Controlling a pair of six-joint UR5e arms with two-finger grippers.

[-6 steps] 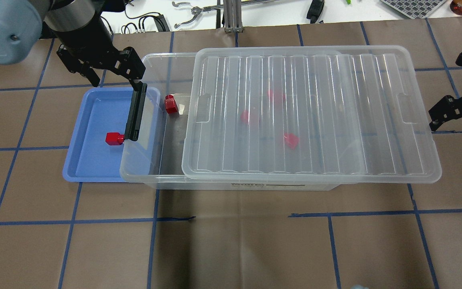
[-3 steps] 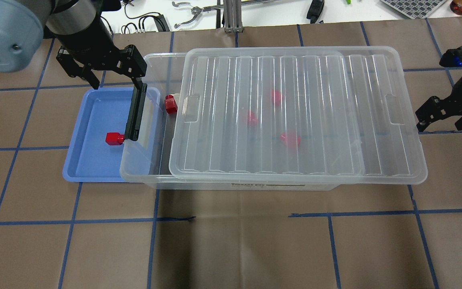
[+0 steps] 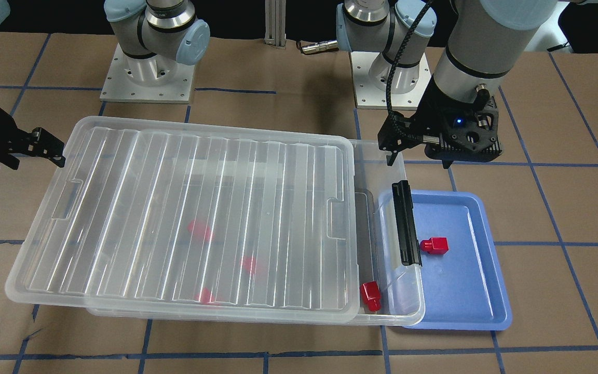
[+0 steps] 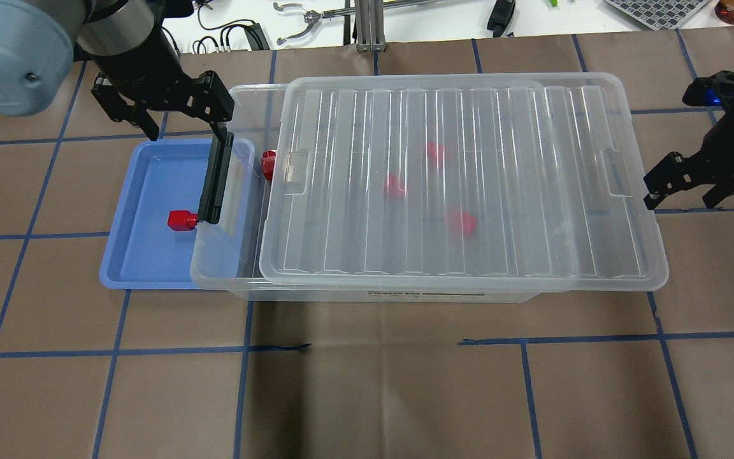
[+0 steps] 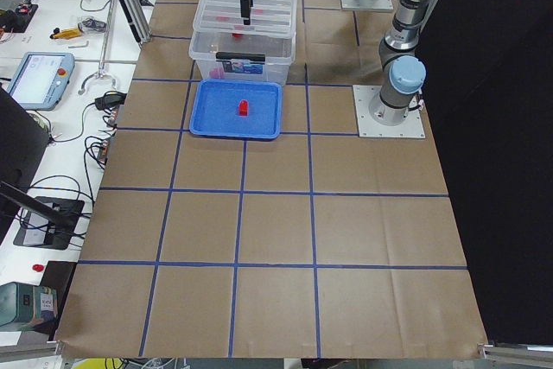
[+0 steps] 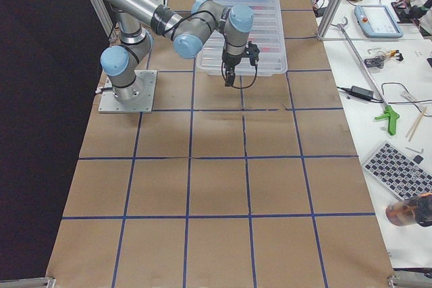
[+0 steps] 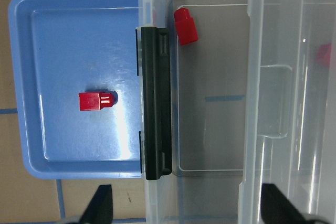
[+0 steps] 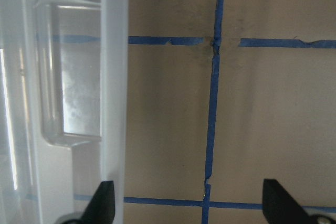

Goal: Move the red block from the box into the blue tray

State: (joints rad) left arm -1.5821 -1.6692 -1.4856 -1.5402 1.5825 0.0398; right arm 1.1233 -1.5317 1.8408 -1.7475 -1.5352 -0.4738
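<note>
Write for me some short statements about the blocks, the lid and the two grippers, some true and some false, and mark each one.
1. A red block lies in the blue tray. True.
2. The lid covers the whole box. False: a strip at the latch end is uncovered, and a second red block lies in it.
3. The left gripper grips a block. False: it is open and empty, above the tray's far edge.
4. Three blocks show blurred through the lid. True.
5. The right gripper is over the blue tray. False: it is at the lid's opposite end, away from the tray.
</note>
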